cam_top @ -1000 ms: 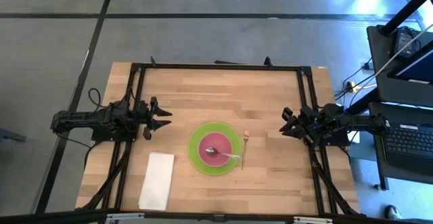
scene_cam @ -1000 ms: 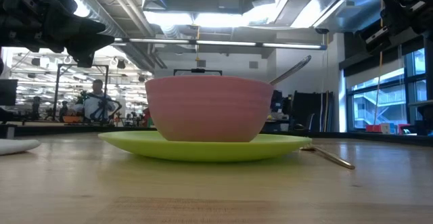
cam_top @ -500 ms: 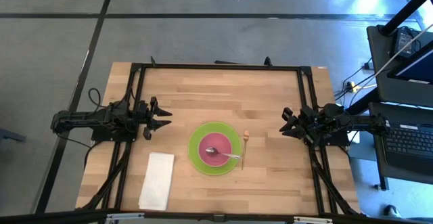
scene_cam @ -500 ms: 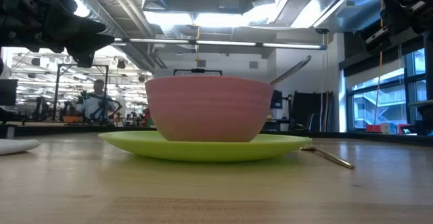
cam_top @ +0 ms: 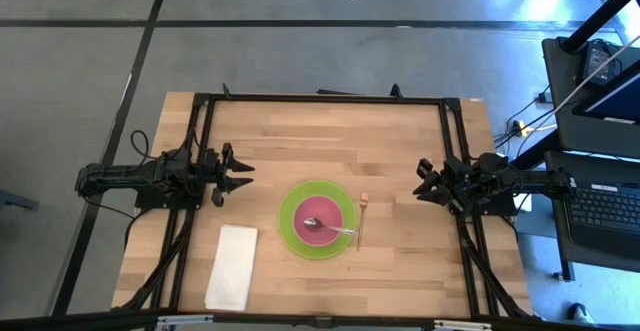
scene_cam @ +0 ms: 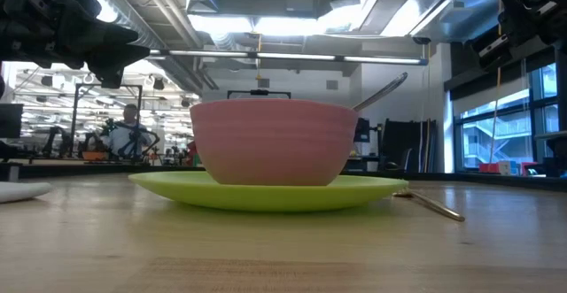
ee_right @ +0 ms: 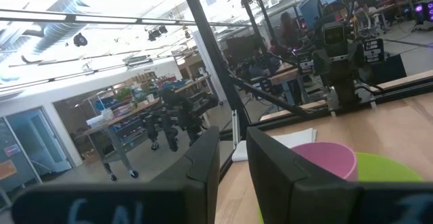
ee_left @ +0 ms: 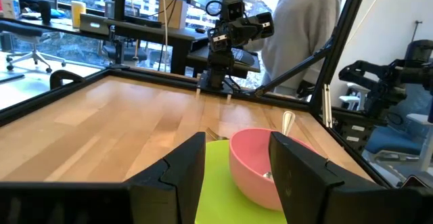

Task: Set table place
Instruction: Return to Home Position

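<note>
Nearest to the low camera is the bare wood of the table (scene_cam: 266,258). At its left edge shows a corner of the white napkin (scene_cam: 18,191), which lies apart from the setting. Behind this stands the green plate (scene_cam: 266,191), with the pink bowl (scene_cam: 270,142) sitting in its middle. The silver spoon (scene_cam: 381,91) rests in the bowl, its handle leaning out over the rim toward the right arm's side. The gold fork (scene_cam: 434,206) lies flat on the wood just beside the plate on that same side; whether the spoon's handle touches the fork I cannot tell. The setting looks complete, so in my judgement only bringing the arms to rest is left. Further out, the left gripper (cam_top: 238,176) hangs over the table's left side and the right gripper (cam_top: 425,183) over its right side, both well apart from the plate and pointing at it. Each has its fingers apart with nothing between them, the right one with the narrower gap. To finish well, the arms should fold outward and never cross over the plate, because the raised spoon handle is easy to catch. The right arm has the fork and the handle nearest, so it needs the most care. Farthest away, in the room, a person (scene_cam: 128,129) shows among the benches.
</note>
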